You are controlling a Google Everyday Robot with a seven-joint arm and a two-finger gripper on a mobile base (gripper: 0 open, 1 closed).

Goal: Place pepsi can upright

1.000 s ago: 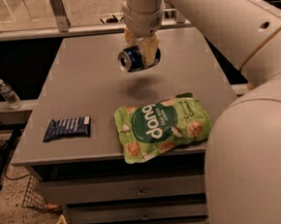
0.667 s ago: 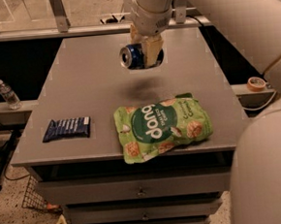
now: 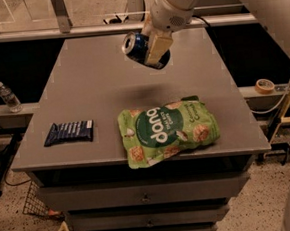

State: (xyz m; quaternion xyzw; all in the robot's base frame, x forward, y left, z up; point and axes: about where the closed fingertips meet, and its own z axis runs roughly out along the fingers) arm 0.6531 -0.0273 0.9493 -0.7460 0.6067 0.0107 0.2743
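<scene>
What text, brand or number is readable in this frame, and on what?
"dang": on the green snack bag; its smaller print is blurred.
On the dark-blue wrapper: print unreadable.
On the pepsi can, held in the gripper above the table: lettering unreadable.

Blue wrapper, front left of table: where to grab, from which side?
Likely best top-down, pinching across its short width mid-length: the blue wrapper lies flat with its long axis left-right, so no side wall offers itself. The claw is occupied now, shut on the tilted pepsi can above the far side of the table.
</scene>
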